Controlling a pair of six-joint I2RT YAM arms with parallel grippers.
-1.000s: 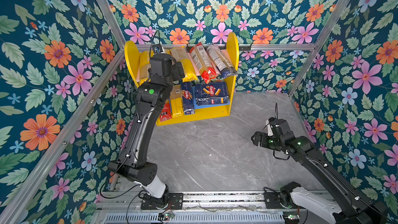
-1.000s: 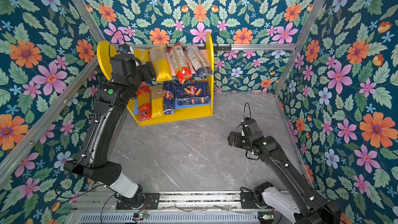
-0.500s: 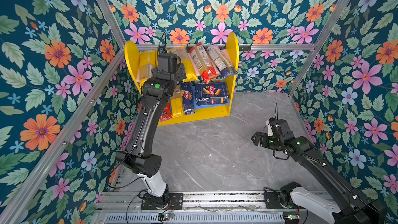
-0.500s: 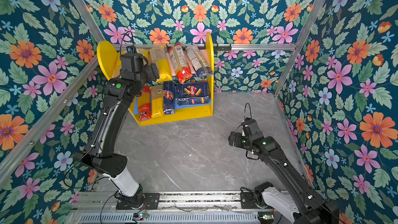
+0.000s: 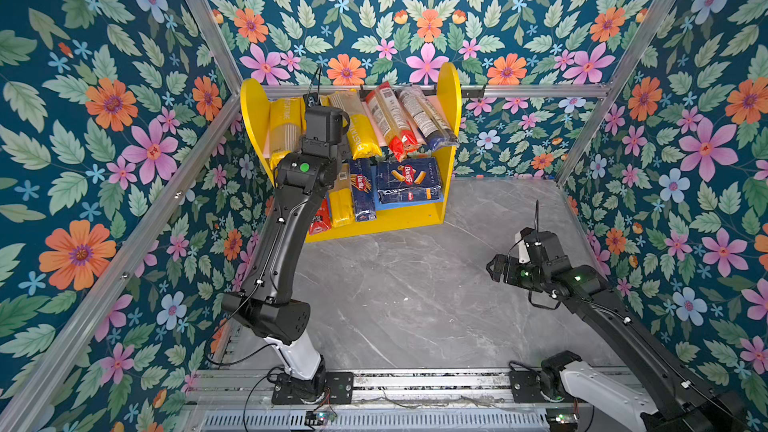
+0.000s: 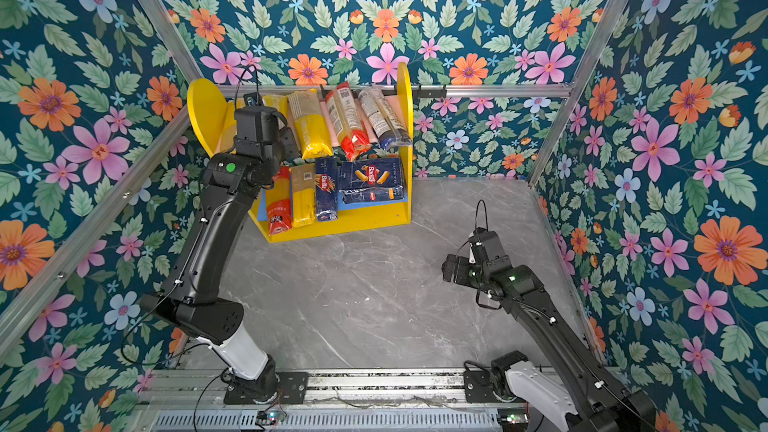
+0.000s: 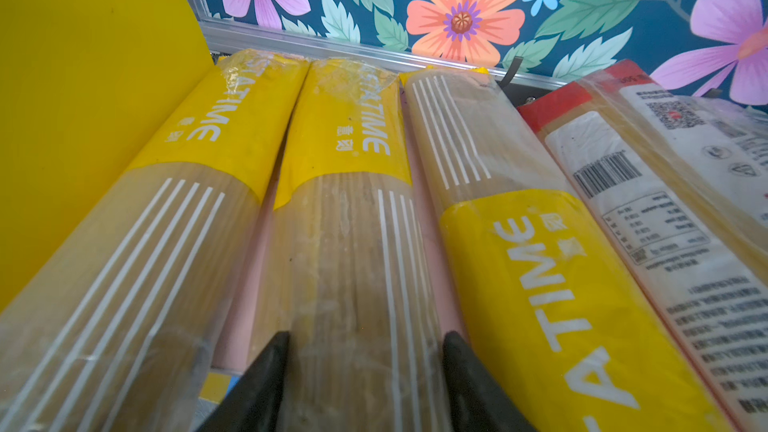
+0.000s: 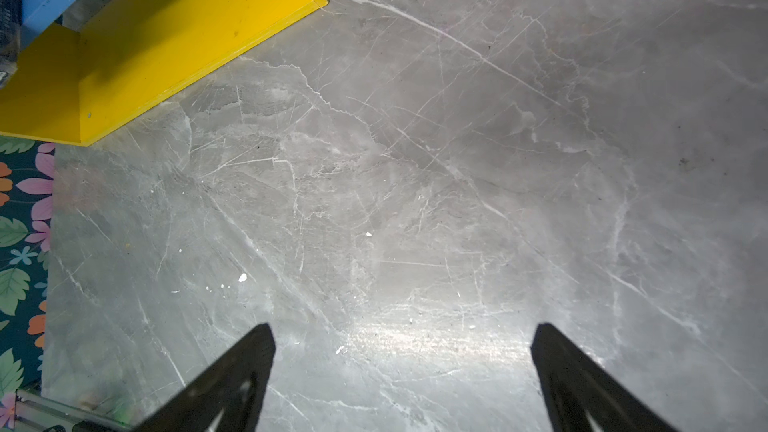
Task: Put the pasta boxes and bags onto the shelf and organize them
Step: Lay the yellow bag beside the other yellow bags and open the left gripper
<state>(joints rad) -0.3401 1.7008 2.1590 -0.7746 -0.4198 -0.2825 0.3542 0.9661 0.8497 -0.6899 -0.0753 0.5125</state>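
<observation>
Where the grey marble table (image 5: 415, 284) meets the flowered back wall, the shelf (image 5: 452, 93) stands with the pasta packs on its two boards. The left arm (image 5: 286, 243) reaches up to the pink upper board (image 7: 239, 326). The right arm (image 5: 590, 297) hangs low over the table, well apart from the shelf.

On the blue lower board (image 5: 411, 206) the wide box (image 5: 409, 180) lies flat at the right. The narrow box (image 5: 361, 189) lies just beside it, then a lower yellow bag (image 5: 340, 201) and a lower red bag (image 5: 320, 218) at the left end.

Five bags lie side by side on the upper board. The outer yellow bag (image 7: 166, 222) rests against the yellow side panel. Next come the middle yellow bag (image 7: 353, 222), the third yellow bag (image 7: 519, 263), the red-and-clear bag (image 7: 665, 201) and the blue-ended bag (image 5: 428, 118). The last two lie slanted in both top views.

The left jaws pinch the middle yellow bag at its near end, with one of the black fingers (image 7: 266, 380) against each side. The right jaws stand spread wide above the table surface.
</observation>
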